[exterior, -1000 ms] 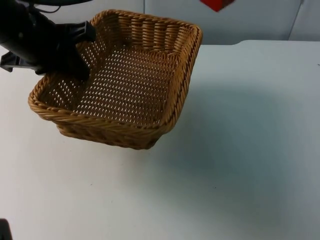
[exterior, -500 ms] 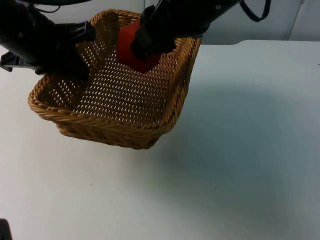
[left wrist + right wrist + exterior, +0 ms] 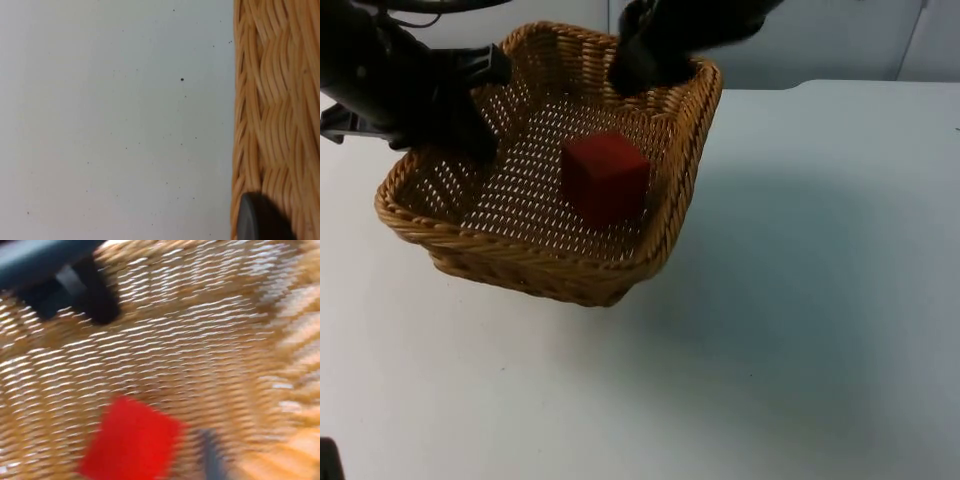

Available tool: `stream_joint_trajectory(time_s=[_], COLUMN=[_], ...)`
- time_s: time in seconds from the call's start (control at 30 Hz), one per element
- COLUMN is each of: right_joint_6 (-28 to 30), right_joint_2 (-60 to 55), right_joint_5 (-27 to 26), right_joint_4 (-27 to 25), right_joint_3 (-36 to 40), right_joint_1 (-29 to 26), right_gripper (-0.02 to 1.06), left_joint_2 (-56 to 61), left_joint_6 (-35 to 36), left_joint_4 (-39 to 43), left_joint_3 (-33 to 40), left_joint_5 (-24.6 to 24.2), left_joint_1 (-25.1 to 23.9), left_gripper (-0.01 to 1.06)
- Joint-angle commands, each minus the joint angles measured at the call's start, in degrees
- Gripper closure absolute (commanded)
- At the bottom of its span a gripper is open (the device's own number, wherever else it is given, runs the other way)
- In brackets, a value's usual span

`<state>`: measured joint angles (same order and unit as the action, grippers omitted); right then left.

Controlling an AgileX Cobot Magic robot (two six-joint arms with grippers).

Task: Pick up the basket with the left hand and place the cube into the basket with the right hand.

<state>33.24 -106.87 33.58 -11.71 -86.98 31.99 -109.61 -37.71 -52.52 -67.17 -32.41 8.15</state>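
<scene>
A square wicker basket [image 3: 670,200] hangs slightly above the white table, casting a shadow to its right. My left gripper [image 3: 478,105] is shut on the basket's left rim, one finger inside and one outside. In the left wrist view the woven wall [image 3: 275,100] runs beside a black fingertip [image 3: 260,220]. A red cube [image 3: 605,178] lies on the basket floor, free of any gripper. My right gripper [image 3: 645,60] hovers open over the far rim, above and behind the cube. The right wrist view looks down on the cube [image 3: 131,440] and the weave [image 3: 210,340].
The white table top [image 3: 800,300] stretches to the right of and in front of the basket. A grey partition wall [image 3: 840,40] ends it at the back. A small dark object [image 3: 328,462] sits at the near left.
The right arm came in over the basket with the red cube and let it go. The cube now rests on the basket floor, and the right gripper has pulled back toward the far rim.
</scene>
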Motion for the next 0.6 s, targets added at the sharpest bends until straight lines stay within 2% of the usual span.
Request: stream_joint_trajectory(time_s=[0.0,0.03,0.13,0.3,0.33,0.47,0.57], right_joint_6=[-3.2,-6.04,-9.44,-10.58,-10.58,-10.58,-10.58], right_joint_2=[2.9,4.67,10.65,16.62,16.62,21.0,22.09], right_joint_5=[1.52,1.67,0.82,1.86,1.86,3.44,3.7], right_joint_4=[3.49,4.5,5.47,5.46,5.46,5.87,5.63], right_joint_3=[-1.15,-1.41,-1.41,-1.41,-1.41,-1.41,-1.41], right_joint_1=[-1.48,-2.68,-7.23,-10.95,-10.95,-11.52,-11.52], right_gripper=[0.88,1.04,1.05,1.05,1.05,1.05,1.05], left_joint_2=[0.96,0.96,0.96,0.96,0.96,0.96,0.96], left_joint_6=[0.39,0.39,0.39,0.39,0.39,0.51,0.77], left_joint_4=[-1.71,-1.71,-1.71,-1.71,-1.71,-2.93,-5.29], left_joint_3=[0.03,0.03,0.03,0.03,0.03,0.03,0.03], left_joint_5=[-0.26,-0.26,-0.26,-0.26,-0.26,5.8,4.72], left_joint_1=[0.09,0.09,0.09,0.09,0.09,0.09,0.09], left_gripper=[1.05,1.05,1.05,1.05,1.05,1.05,1.05])
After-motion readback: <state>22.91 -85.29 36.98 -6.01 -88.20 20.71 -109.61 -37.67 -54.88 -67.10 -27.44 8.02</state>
